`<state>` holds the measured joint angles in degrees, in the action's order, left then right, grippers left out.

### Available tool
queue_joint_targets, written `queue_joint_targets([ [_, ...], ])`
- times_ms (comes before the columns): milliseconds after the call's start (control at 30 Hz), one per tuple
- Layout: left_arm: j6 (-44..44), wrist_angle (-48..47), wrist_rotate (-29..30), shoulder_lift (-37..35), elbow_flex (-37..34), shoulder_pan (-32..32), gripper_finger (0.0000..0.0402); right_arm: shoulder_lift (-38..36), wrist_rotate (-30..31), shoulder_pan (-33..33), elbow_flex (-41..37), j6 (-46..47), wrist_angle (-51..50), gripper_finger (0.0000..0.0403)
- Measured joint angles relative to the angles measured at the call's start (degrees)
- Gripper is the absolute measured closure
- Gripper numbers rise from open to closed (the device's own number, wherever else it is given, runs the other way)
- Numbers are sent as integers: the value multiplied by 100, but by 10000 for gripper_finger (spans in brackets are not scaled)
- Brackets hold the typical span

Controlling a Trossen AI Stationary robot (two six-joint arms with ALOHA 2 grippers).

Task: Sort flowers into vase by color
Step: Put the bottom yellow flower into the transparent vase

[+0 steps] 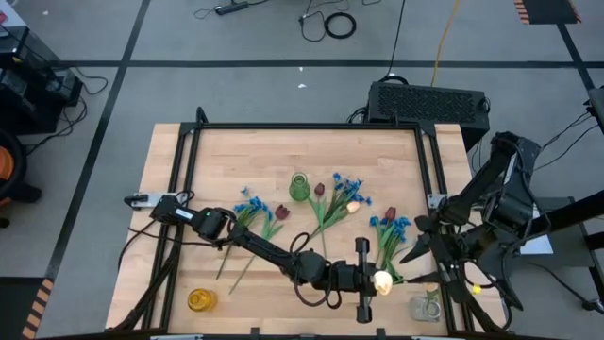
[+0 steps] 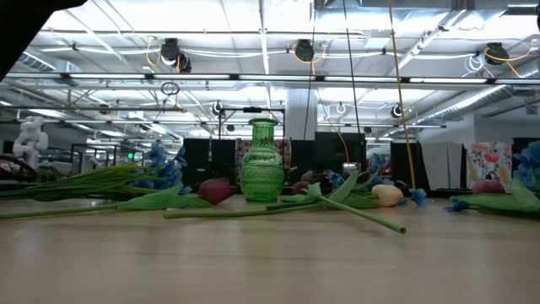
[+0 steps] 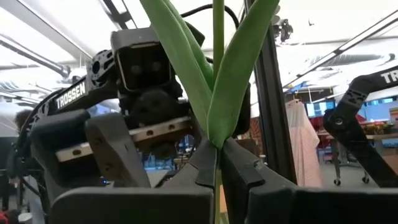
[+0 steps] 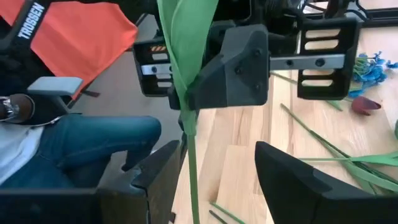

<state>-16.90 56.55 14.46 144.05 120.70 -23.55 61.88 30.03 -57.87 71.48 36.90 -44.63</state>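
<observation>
My left claw (image 3: 217,163) pinches a cream-yellow tulip (image 1: 381,280) by its green stem above the table's (image 1: 283,151) near edge; the stem's lower end is hidden. My right claw (image 4: 214,168) stands spread, seemingly around the stem.

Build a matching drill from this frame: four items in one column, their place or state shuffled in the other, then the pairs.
Things
1. green vase
2. yellow vase
3. cream-yellow tulip
4. right gripper

Place or state
A. open, one finger on either side of a green stem
B. clamped by its stem in the shut left gripper
C. upright mid-table, among the loose flowers
D. apart from the flowers, at the table's corner on the left arm's side

Pairs: 1-C, 2-D, 3-B, 4-A
</observation>
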Motion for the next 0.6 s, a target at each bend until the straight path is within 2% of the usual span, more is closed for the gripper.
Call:
queue_joint_targets([
  [300,-1,-2,65,0,0,7,392,277,160,68,0,-2,8,209],
  [600,-5,-8,204,-2,0,7,392,241,110,66,0,-100,259,279],
])
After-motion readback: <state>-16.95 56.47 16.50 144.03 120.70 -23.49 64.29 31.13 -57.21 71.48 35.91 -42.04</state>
